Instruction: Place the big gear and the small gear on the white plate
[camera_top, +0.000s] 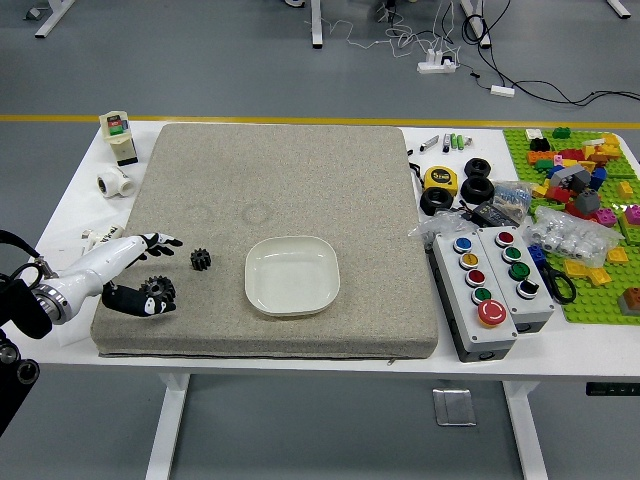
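Two black gears lie on the gray mat (380, 230), both to the left of the white plate (292, 277). The small gear (200, 259) rests between the plate and the robot's left hand (112, 258), apart from both. The big gear (160, 288) lies farther left and a little nearer the table's front edge, within the opening of that hand. The hand is open, its fingers stretched over the mat on the far side of the big gear and its black thumb (135, 301) low on the near side. Whether thumb and gear touch, I cannot tell.

On the white table (250, 366), right of the mat, stand two button boxes (478, 300) side by side, with a yellow tape measure (440, 180) and black wheels (477, 190) beyond them. Farther right, colorful building bricks (575, 180) sit on a green base (600, 306). Left of the mat lies a white pipe fitting (115, 182).
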